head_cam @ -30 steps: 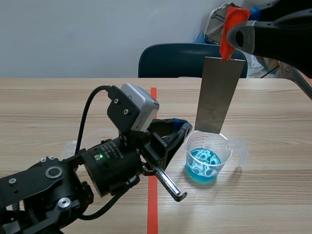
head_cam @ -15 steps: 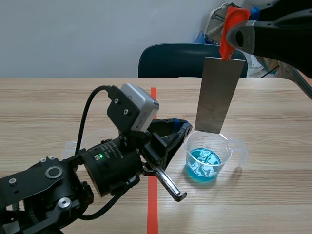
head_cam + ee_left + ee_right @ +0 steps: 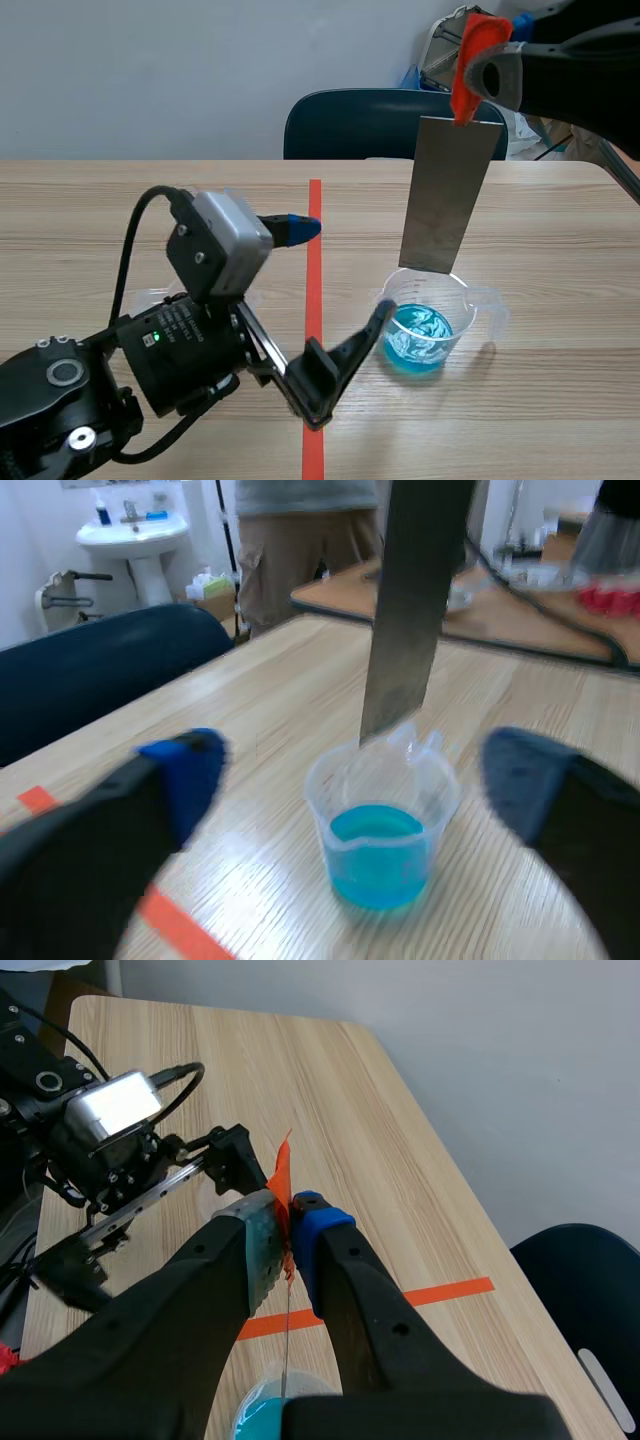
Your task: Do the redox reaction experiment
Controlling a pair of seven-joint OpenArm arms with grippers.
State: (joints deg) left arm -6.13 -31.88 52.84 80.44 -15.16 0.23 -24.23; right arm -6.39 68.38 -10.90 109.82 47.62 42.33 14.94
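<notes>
A clear beaker (image 3: 424,325) with blue liquid stands right of the red tape line. My right gripper (image 3: 478,62) is raised and shut on the orange-red tab (image 3: 282,1188) of a grey metal plate (image 3: 448,190). The plate hangs upright, its lower edge just over the beaker's rim. My left gripper (image 3: 345,272) is open, sideways, just left of the beaker. In the left wrist view the beaker (image 3: 382,825) sits ahead between the blue-padded fingers (image 3: 185,775), apart from them, with the plate (image 3: 410,600) above it. The right wrist view shows my right gripper (image 3: 290,1222) above the blue liquid (image 3: 262,1415).
A second clear cup (image 3: 150,298) stands on the table, partly hidden behind my left arm. A dark blue chair (image 3: 375,122) is at the far edge. In the left wrist view a person (image 3: 300,525) stands beyond the table, near a sink and another table.
My left gripper has opened wide, and its arm has drawn back to the left, away from the beaker. The right arm and plate have not moved.
</notes>
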